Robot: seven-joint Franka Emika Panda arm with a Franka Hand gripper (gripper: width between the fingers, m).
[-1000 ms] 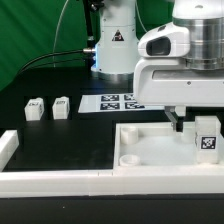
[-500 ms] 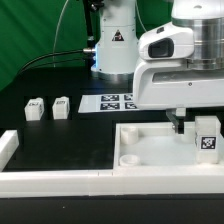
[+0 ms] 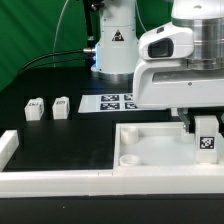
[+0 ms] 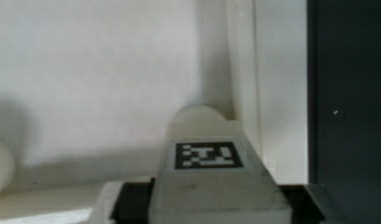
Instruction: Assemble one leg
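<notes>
A leg (image 3: 207, 140), a small white post with a square tag, stands upright on the large white panel (image 3: 150, 150) near the exterior view's right edge. My gripper (image 3: 201, 125) is lowered around its top, with a dark finger showing on each side of it. In the wrist view the leg (image 4: 208, 150) sits centred between the jaws of the gripper (image 4: 217, 205), with a dark band on each side, and the jaws are closed on it. Two more legs (image 3: 35, 108) (image 3: 62, 107) lie on the black table at the left.
The marker board (image 3: 118, 102) lies on the table behind the panel. A long white rail (image 3: 50, 180) runs along the front, with a raised end at the left. The arm's base (image 3: 112, 45) stands at the back. The panel has round corner sockets (image 3: 127, 159).
The gripper has closed on the standing leg. The leg has turned and shifted slightly; the other parts have not moved.
</notes>
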